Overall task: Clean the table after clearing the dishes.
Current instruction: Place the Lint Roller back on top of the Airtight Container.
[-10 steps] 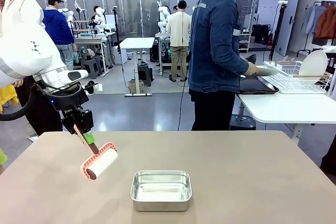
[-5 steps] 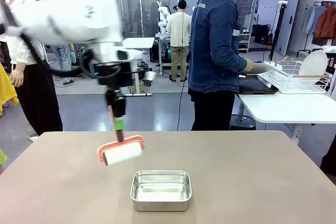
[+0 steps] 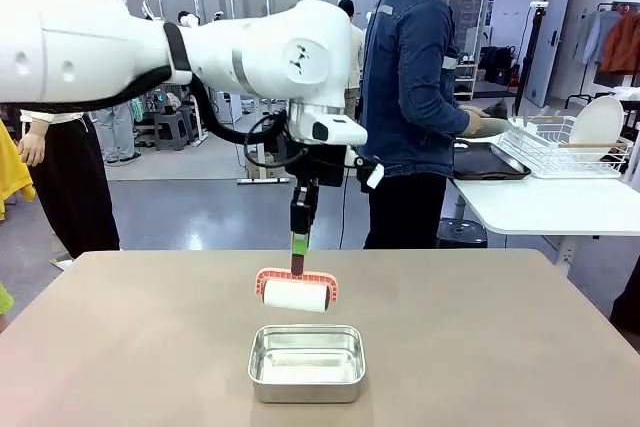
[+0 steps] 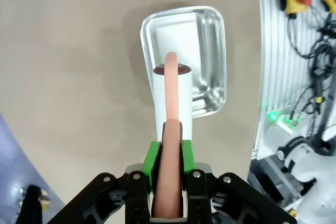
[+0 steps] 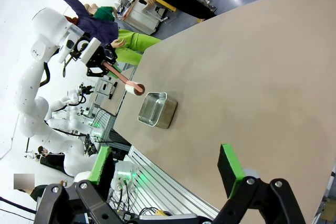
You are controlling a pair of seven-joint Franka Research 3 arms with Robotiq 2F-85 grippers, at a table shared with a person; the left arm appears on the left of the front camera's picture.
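A shiny steel pan [image 3: 306, 363] sits at lower centre of the front view, rectangular with rounded corners. At right of that frame stands a white side worktop [image 3: 545, 209] carrying a white wire dish rack [image 3: 565, 152] with a round white plate [image 3: 598, 121] upright in it. A person in a denim jacket [image 3: 412, 77] stands at centre, turned toward the rack. Further people stand in the background at upper left and upper centre, among other white worktops. Clothes hang on a rail [image 3: 618, 39] at the far right edge.
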